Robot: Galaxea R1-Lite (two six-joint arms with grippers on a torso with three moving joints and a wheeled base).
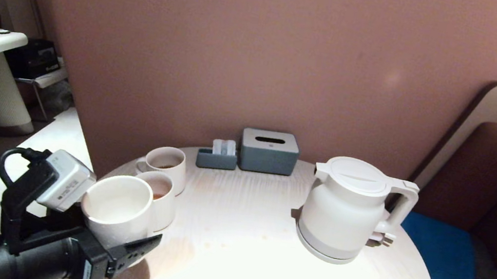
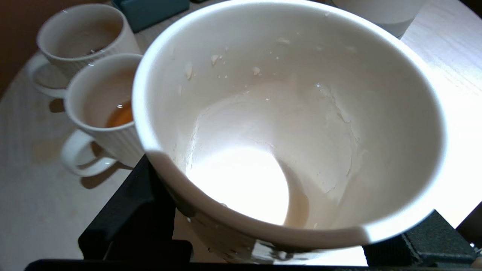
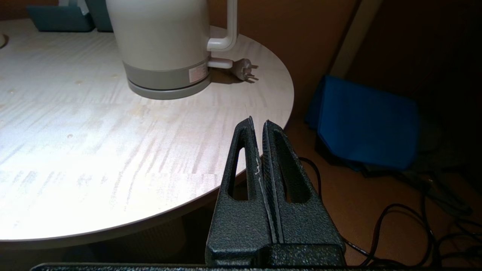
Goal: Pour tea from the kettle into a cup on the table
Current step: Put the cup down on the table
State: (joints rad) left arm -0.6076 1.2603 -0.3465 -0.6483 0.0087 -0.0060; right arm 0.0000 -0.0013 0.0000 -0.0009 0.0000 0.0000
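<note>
Left gripper (image 1: 118, 233) fingertips are hidden behind the cup (image 1: 117, 208), which is clamped between wide-set fingers at the table (image 1: 260, 259) edge, tilted, mouth angled upward. Kettle (image 1: 346, 208) stands upright, spout leftward. Right gripper (image 3: 259, 126) is pressed closed, empty.

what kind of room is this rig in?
Likely a hotel room or lounge corner: a small round table against a plain wall, set with an electric kettle, ribbed mugs and a grey tissue box.
</note>
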